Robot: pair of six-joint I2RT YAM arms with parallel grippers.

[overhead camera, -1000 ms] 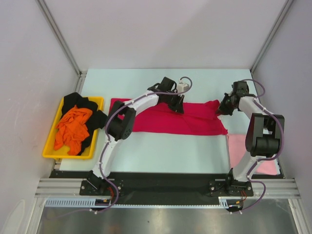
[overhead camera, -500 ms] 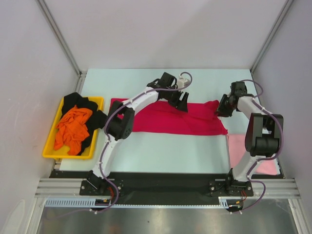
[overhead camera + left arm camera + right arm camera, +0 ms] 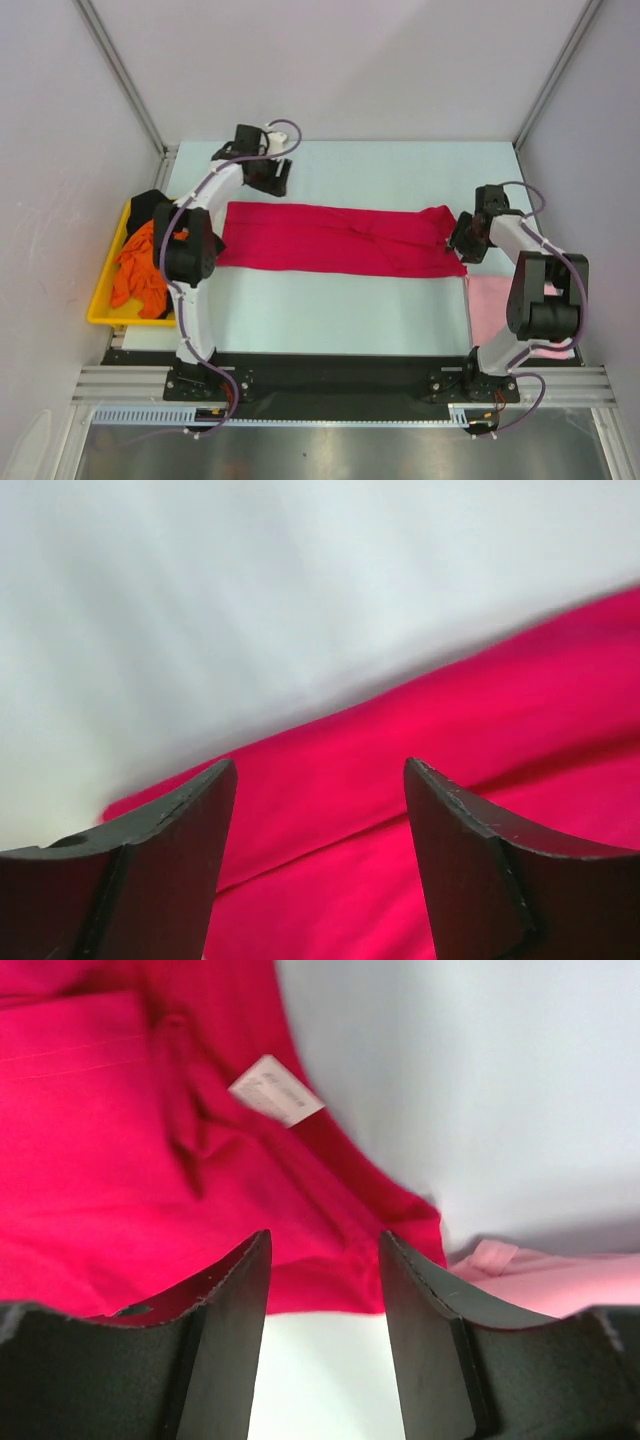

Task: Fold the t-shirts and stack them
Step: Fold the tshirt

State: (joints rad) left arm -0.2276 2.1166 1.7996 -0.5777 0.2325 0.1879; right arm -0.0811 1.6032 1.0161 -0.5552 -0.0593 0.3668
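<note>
Top external view: a red shirt lies spread as a long band across the middle of the pale worktop, running from left to right. The left claw hangs over the worktop by the far left corner of that shirt, just beyond its far edge. Seen from the left wrist, its two fingers stand apart with nothing between them. Below them is the shirt's edge, with bare worktop beyond.

The right claw sits at the right end of the red shirt, low over the cloth. Seen from the right wrist, its fingers are also apart and grip nothing. Red cloth lies under and ahead of them, and a small white label shows on a rumpled part.

A pink shirt lies flat at the near right of the worktop, just beside the red shirt's near right corner. Whether the two touch I cannot tell.

At the left edge stands a yellow tray, holding an orange shirt crumpled on top of a black shirt. The left arm hides part of both.
</note>
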